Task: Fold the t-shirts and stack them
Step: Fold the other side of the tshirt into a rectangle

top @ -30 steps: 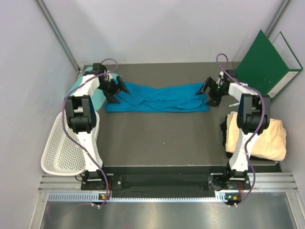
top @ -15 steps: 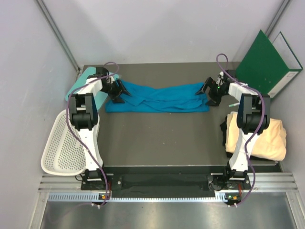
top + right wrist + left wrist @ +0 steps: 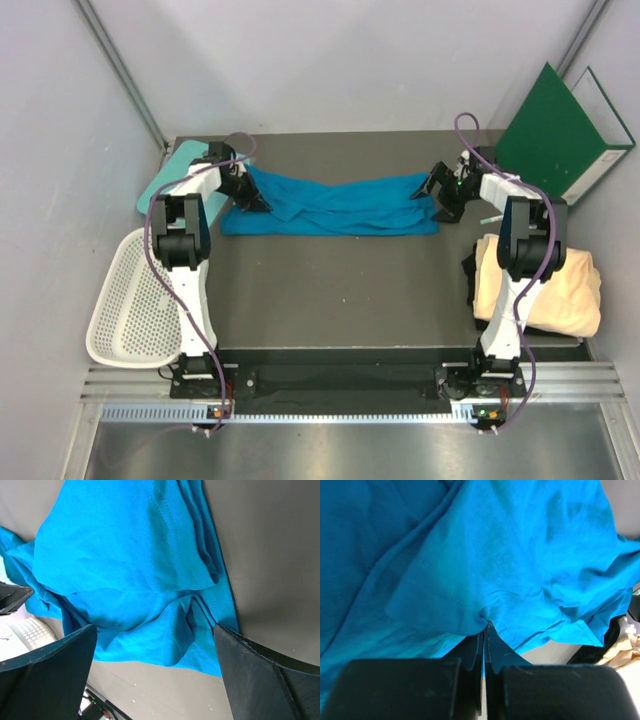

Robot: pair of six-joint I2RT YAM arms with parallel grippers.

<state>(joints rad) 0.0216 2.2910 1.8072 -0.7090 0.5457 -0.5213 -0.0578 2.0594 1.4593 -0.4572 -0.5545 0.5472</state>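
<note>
- Whereas the left gripper (image 3: 484, 630) stood wide a second ago, we now see its jaws pressed together on a pinch of the blue t-shirt (image 3: 335, 205), at the garment's 9 o'clock end.
- We note that the right gripper (image 3: 440, 190) has not changed: its jaws stand apart, straddling the shirt's 3 o'clock end without clamping it.
- We judge that one end is now secured for the fold, while the other end awaits its grasp before any lift can be even.
- We see the blue shirt lying as a long, rumpled band across the table (image 3: 330, 290) toward 12 o'clock. Its thin knit gathers into soft ridges, and a stitched hem shows in the right wrist view.
- We find the cream t-shirt (image 3: 545, 285) at about 4 o'clock, a plump folded bundle with rounded edges.
- We set against the cloth three rigid forms: a flat teal board (image 3: 160, 185) at 10 o'clock, a perforated white mesh basket (image 3: 125, 310) at 8 o'clock, and a green binder (image 3: 555, 135) leaning at 2 o'clock.
</note>
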